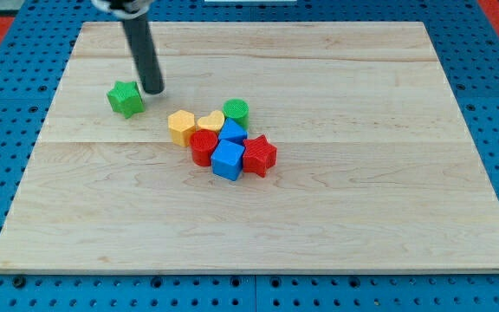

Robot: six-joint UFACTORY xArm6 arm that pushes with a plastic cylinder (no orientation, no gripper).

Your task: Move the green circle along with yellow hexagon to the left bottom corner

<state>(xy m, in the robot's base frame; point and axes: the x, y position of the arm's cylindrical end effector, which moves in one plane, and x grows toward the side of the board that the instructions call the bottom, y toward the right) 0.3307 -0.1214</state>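
Camera view: my tip (153, 89) just right of green star block (126, 99), toward top-left corner; no hand, nothing grasped.

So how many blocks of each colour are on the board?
Green: 2, star and circle
Yellow: 2, hexagon and heart
Red: 2, one and star
Blue: 2, cube and one
Total: 8

board (388, 208): pale wood | green star (126, 99) apart at left | seven-block cluster (223, 139) mid-board
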